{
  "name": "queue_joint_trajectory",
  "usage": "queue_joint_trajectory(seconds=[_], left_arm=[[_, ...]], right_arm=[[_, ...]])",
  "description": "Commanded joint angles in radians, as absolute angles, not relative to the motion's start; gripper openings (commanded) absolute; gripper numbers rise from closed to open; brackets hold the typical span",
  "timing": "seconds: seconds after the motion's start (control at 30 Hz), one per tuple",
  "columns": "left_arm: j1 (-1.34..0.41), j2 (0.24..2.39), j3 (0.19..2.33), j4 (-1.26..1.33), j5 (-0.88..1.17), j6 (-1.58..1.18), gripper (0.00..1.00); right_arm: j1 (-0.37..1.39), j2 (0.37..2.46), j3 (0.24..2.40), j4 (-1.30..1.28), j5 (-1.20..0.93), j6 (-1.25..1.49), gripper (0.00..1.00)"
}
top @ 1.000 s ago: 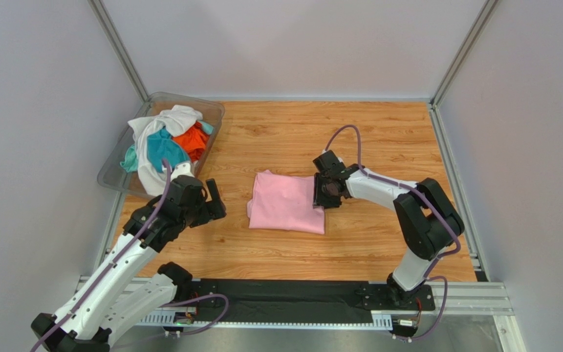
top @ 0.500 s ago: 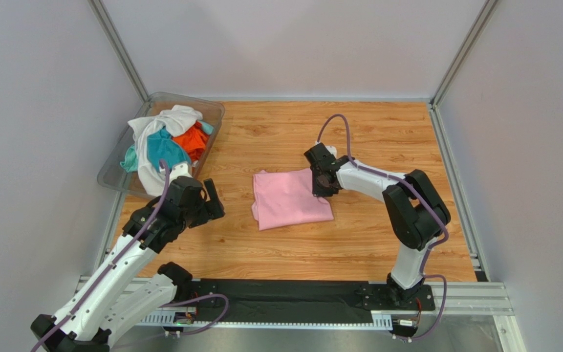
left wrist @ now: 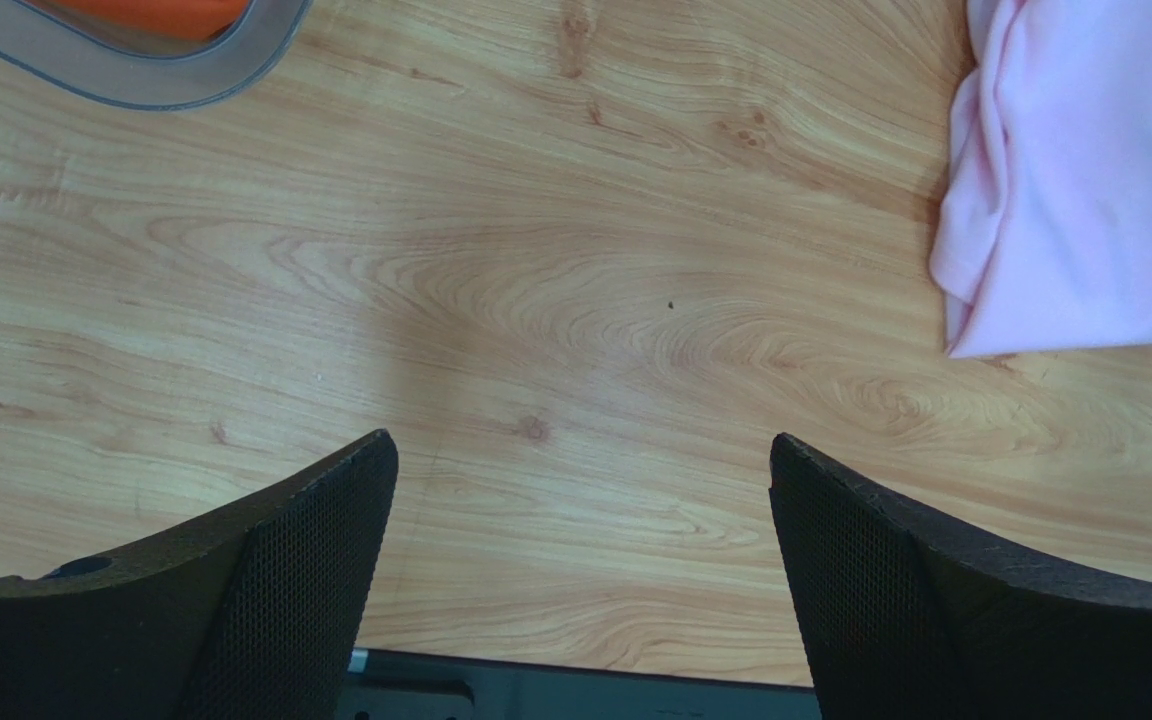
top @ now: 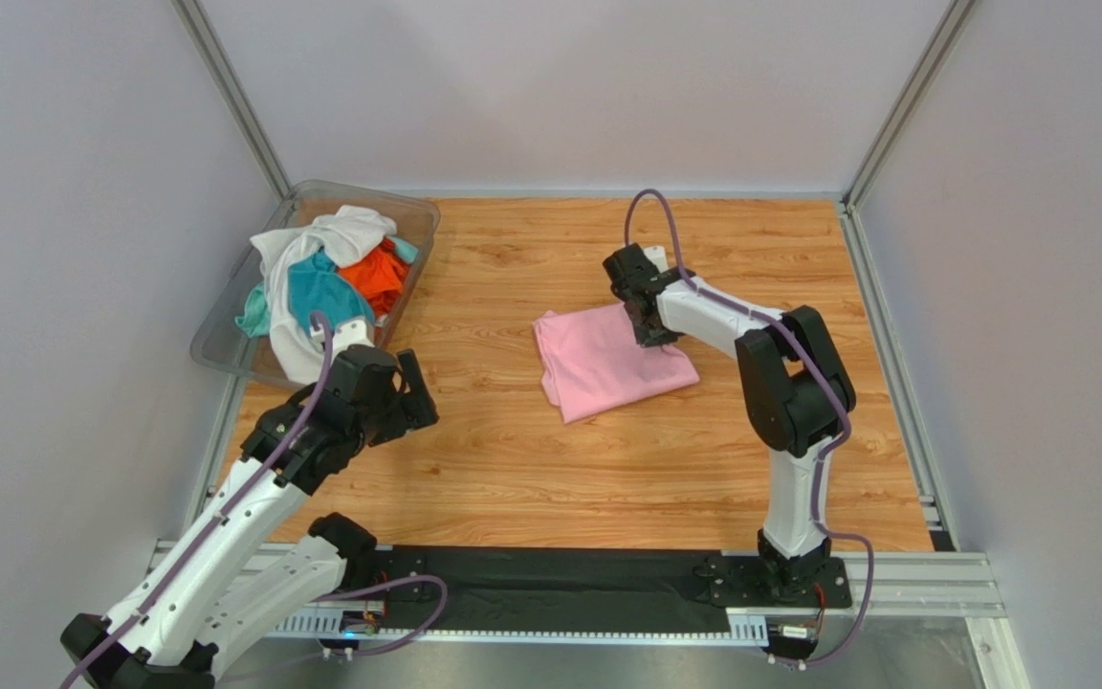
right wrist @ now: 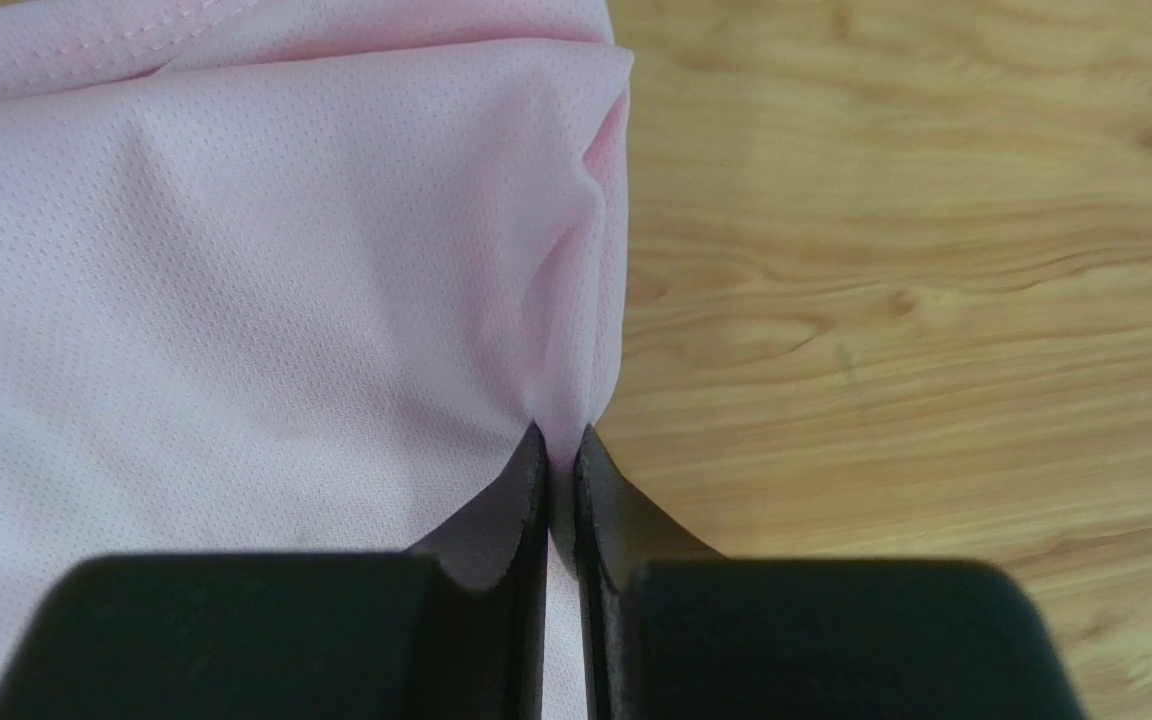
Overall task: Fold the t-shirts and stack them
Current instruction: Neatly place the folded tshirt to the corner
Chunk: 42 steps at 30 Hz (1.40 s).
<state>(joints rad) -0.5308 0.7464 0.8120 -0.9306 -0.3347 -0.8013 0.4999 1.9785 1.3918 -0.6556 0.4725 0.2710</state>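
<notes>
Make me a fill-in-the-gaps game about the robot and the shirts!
1. The right gripper is pinching the edge of the folded ____ t-shirt.
2. The left gripper holds nothing, and its jaws are wide ____.
3. The clear bin holding the other t-shirts stands nearer the ____ arm.
Missing words: pink; open; left.

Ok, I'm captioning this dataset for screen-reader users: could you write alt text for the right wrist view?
The right hand is pinched shut on a fold at the edge of the light pink t-shirt, and the cloth puckers at the grip. The shirt fills the left of the frame, and the wooden table shows on the right.
</notes>
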Motion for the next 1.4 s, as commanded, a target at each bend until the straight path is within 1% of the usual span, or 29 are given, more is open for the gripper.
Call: queue_joint_trajectory(seconds=[0.0,0.13,0.17,0.37,0.67,0.83,0.93,1.03,1.23,1.33,1.37], left_arm=[[-0.532,0.746,0.819,-0.936,-0.35,-0.795,1.0],[-0.532,0.758,0.818,-0.925,-0.353,-0.787,1.0],[-0.532,0.774,0.816,-0.92,-0.359,-0.784,1.0],[-0.532,0.814,0.824,-0.911,-0.357,-0.773,1.0],[-0.532,0.838,0.828,-0.894,-0.365,-0.77,1.0],[-0.532,0.87,0.864,-0.893,-0.37,-0.779,1.0],[-0.532,0.899,0.888,-0.894,-0.368,-0.781,1.0],[-0.531,0.929,0.91,-0.896,-0.368,-0.784,1.0],[-0.531,1.001,0.942,-0.899,-0.383,-0.792,1.0],[-0.531,1.04,0.971,-0.905,-0.377,-0.793,1.0],[-0.531,1.046,0.976,-0.907,-0.377,-0.793,1.0]], right_arm=[[0.434,1.994,1.491,-0.643,0.525,0.131,0.0],[0.358,2.034,1.572,-0.641,0.509,0.065,0.0],[0.312,2.051,1.604,-0.641,0.494,0.039,0.0],[0.224,2.121,1.719,-0.641,0.495,-0.052,0.0],[0.072,2.266,1.933,-0.641,0.465,-0.104,0.0],[0.011,2.365,2.075,-0.644,0.453,-0.138,0.0],[-0.057,2.408,2.14,-0.644,0.431,-0.152,0.0],[-0.095,2.447,2.21,-0.64,0.401,-0.175,0.0],[-0.147,2.531,2.304,-0.611,0.419,-0.239,0.0],[-0.175,2.562,2.339,-0.598,0.431,-0.258,0.01],[-0.181,2.569,2.344,-0.594,0.431,-0.265,0.04]])
